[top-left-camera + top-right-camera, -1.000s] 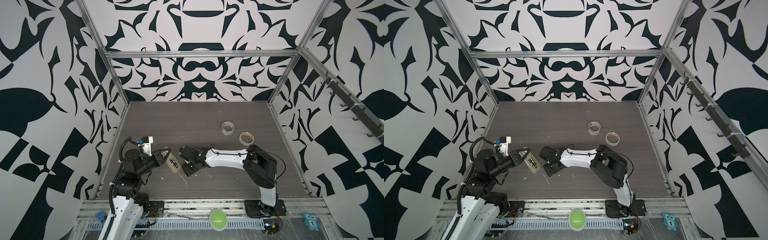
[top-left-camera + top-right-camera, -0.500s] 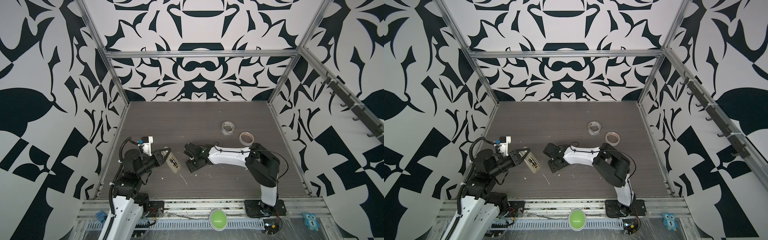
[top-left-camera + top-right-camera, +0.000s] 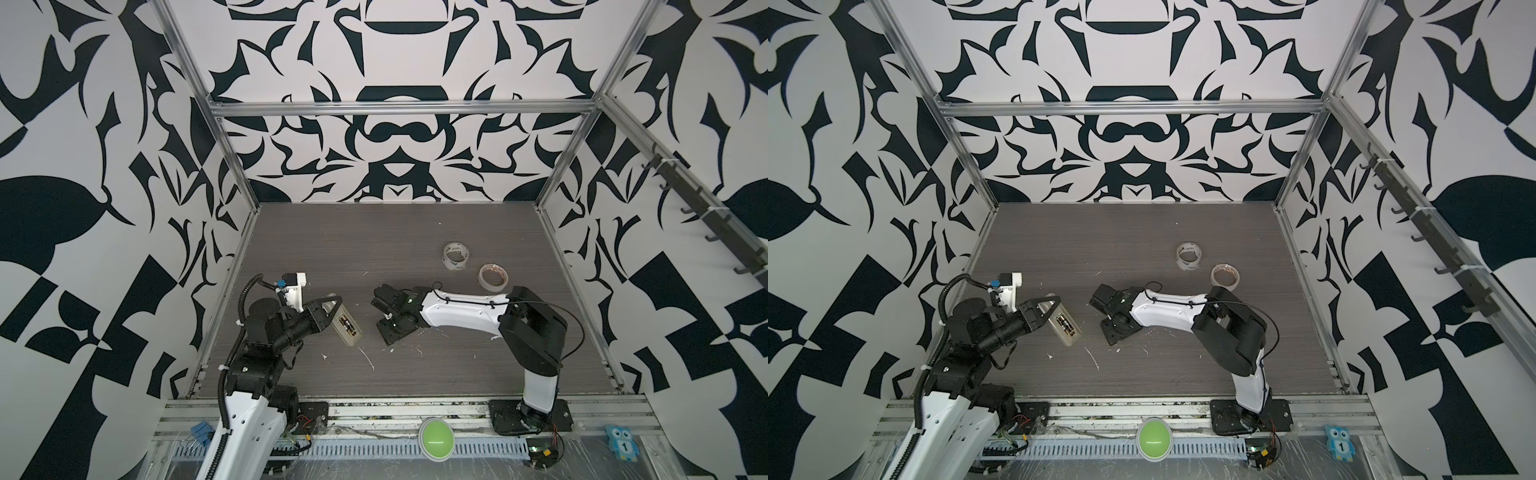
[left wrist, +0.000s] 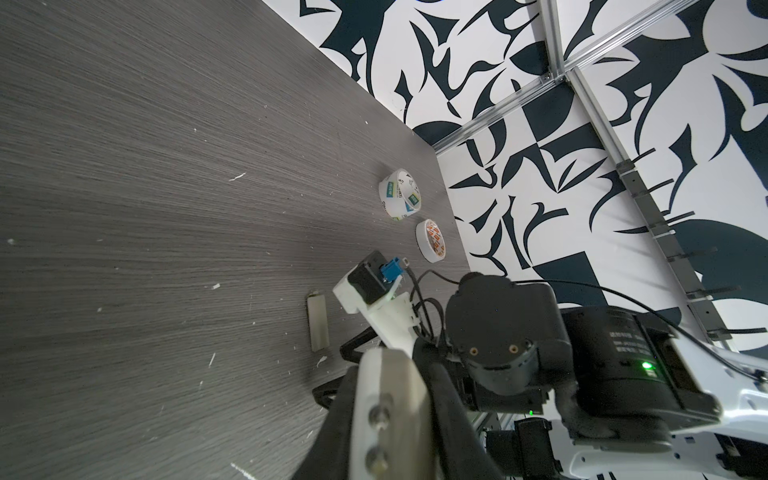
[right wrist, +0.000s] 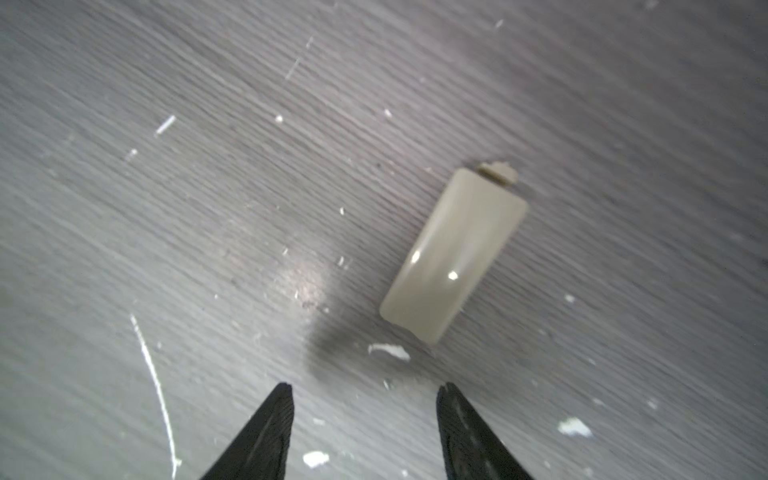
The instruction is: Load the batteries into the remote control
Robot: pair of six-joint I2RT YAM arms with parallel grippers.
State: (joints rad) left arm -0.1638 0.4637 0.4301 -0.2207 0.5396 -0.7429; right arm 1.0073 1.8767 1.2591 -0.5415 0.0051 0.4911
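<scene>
1. While the table [image 3: 374,241] carries two tape rolls [image 3: 456,257] well off toward its far right, the work sits nearer the front, left of centre.
2. The left gripper [image 3: 329,306] is clamped on one end of the remote control [image 3: 347,326], holding it tilted with its open back facing up.
3. The right gripper [image 5: 365,395] hangs low over the table, jaws apart and empty, near the remote control.
4. The battery cover [image 5: 453,253], a pale curved piece with a small tab, lies flat on the table just ahead of those open fingertips, not yet between them.
5. The batteries [image 3: 1064,323] show as dark cells with gold ends inside the remote control's open back, so loading looks done and closing up seems the step in hand.
6. Next move, as I judge it: advance the right gripper to straddle the battery cover's narrow sides, close gently, lift, then align its tab with that opening.
</scene>
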